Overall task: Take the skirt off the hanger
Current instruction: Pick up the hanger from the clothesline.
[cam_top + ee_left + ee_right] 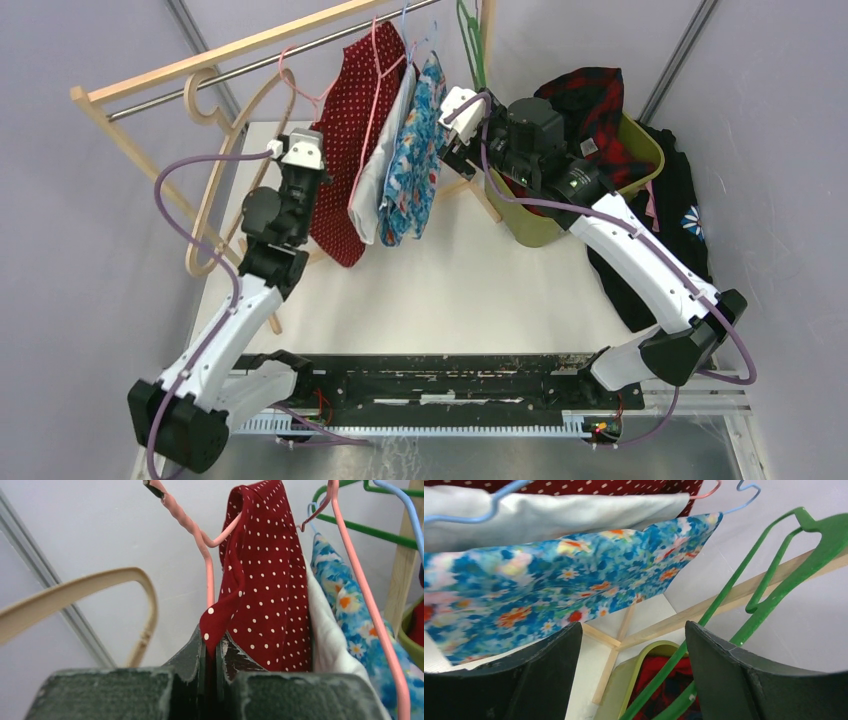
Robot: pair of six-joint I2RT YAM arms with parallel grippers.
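**Grey-walled booth, left tool pinching the spotted skirt**

Overhead view: pale grey walls close in a white bench point(450, 290) that carries a wooden rack point(230, 50). The red polka-dot skirt point(350, 130), which I take to be the task's garment, hangs from the rack's middle on a pink hanger point(378, 50). The left tool point(312, 165) sits at the skirt's edge, on the rack's left half. The right tool point(452, 115) is under the rack's right end, beside a floral garment point(415, 160).

Left wrist view: the left tool point(215, 650) is closed, with a fold of the skirt point(265, 580) clamped between its tips just under the rack. The pink hanger point(207, 565) wire runs down close behind that fold.

Right wrist view: the right tool point(634, 630) stands with its fingers wide apart and holds nothing. The floral garment point(549, 585) is above it and a green hanger point(774, 565) crosses its gap.

Risks: the pinch looks shallow, so a pull could slip it off the cloth. If the wire is caught too, the hanger may come off the rack with the skirt. The open right tool could snag the green hanger.
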